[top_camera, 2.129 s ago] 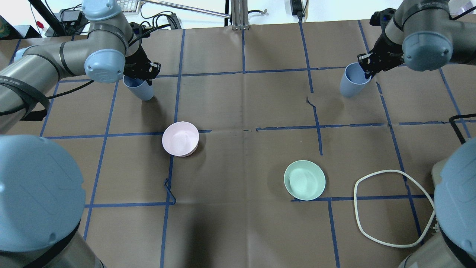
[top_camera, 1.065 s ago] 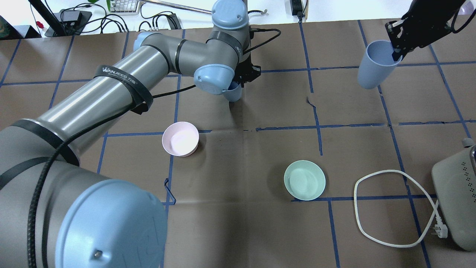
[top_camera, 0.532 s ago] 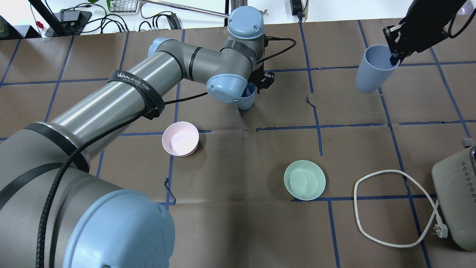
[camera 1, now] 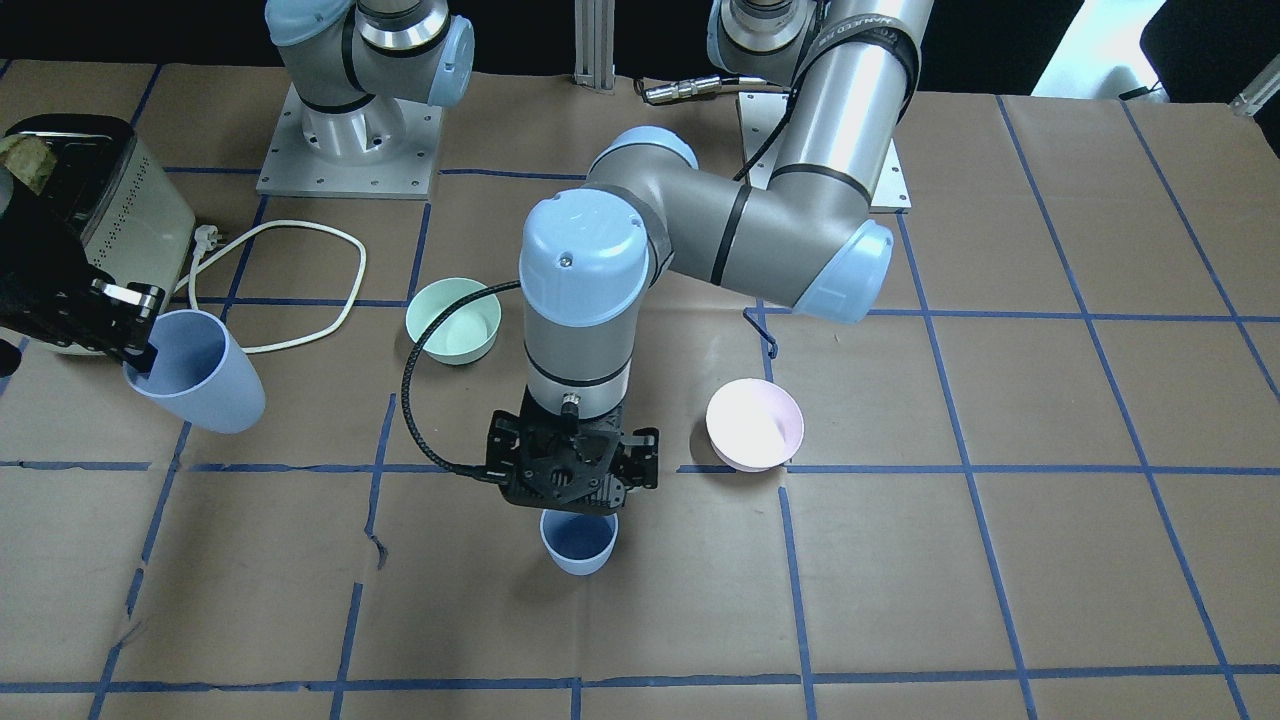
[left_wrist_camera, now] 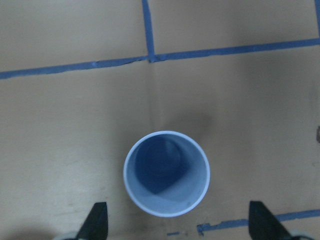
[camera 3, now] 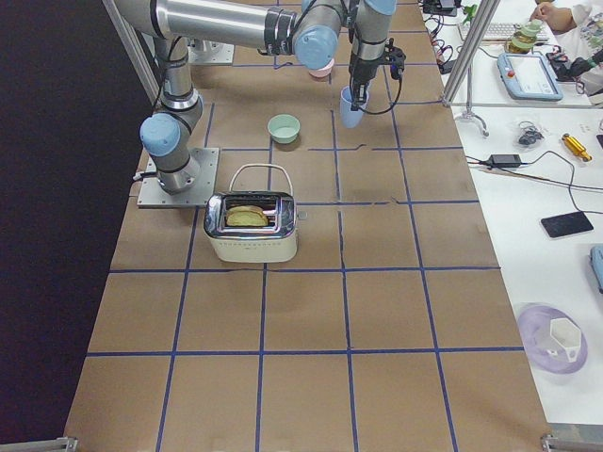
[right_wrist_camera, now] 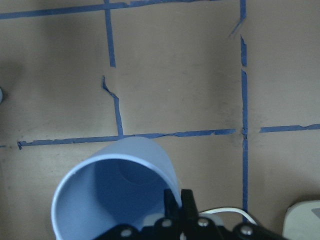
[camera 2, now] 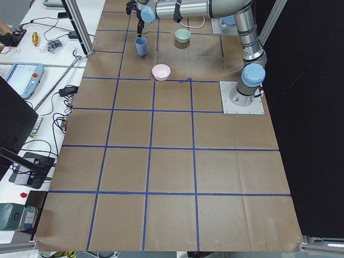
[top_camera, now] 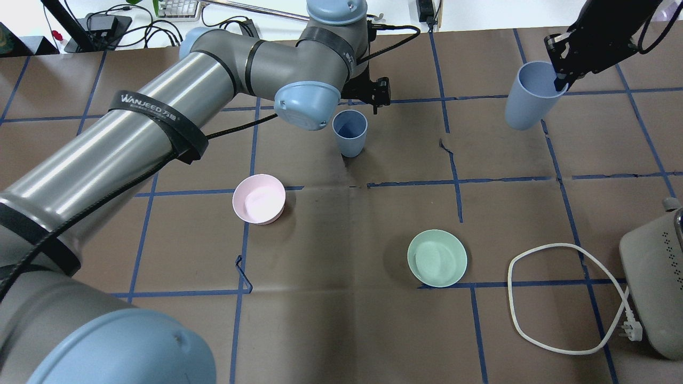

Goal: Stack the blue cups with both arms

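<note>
One blue cup (top_camera: 349, 132) stands upright and free on the brown table near its middle; it also shows in the front view (camera 1: 578, 542) and the left wrist view (left_wrist_camera: 166, 173). My left gripper (top_camera: 369, 92) hovers just above and behind it, open, with its fingertips (left_wrist_camera: 97, 220) wide apart on either side of the cup. My right gripper (top_camera: 559, 80) is shut on the rim of the second blue cup (top_camera: 527, 96), one finger inside it. That cup hangs tilted above the table at the far right (camera 1: 195, 370) and fills the lower left of the right wrist view (right_wrist_camera: 112, 190).
A pink bowl (top_camera: 259, 198) sits left of centre and a mint-green bowl (top_camera: 437, 258) right of centre, both nearer my base. A toaster (top_camera: 653, 290) with a looped white cord (top_camera: 565, 298) stands at the right edge. Blue tape lines grid the table.
My left arm carried its cup from the far left to the table's middle, set it down, opened and drew back. My right arm lifted its cup off the table.
</note>
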Robot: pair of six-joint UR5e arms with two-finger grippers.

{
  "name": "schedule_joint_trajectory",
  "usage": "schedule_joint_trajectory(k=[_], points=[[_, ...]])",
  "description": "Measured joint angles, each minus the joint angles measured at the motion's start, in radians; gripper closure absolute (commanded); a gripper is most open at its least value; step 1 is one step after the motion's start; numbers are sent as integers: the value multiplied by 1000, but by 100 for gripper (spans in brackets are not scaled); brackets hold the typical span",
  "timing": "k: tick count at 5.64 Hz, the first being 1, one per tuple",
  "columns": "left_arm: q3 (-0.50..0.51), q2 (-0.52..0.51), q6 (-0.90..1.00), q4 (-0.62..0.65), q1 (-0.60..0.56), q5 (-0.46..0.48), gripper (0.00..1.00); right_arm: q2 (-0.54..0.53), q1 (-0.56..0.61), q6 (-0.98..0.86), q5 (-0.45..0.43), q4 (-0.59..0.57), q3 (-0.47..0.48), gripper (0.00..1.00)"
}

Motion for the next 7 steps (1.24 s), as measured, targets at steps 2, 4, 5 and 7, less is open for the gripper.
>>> schedule_joint_trajectory(k=[2, 4, 5, 7], points=[[-16, 198, 12, -222, 92, -34, 1, 22, 129, 151, 1, -61, -5, 92], [-48, 335, 63, -379, 212, -45, 1, 76, 283, 347, 1, -127, -31, 92], [-91, 384, 119, -411, 270, -45, 1, 120, 360, 457, 1, -140, -75, 92], [-202, 484, 213, -426, 310, -42, 1, 224, 450, 599, 1, -155, -181, 92]])
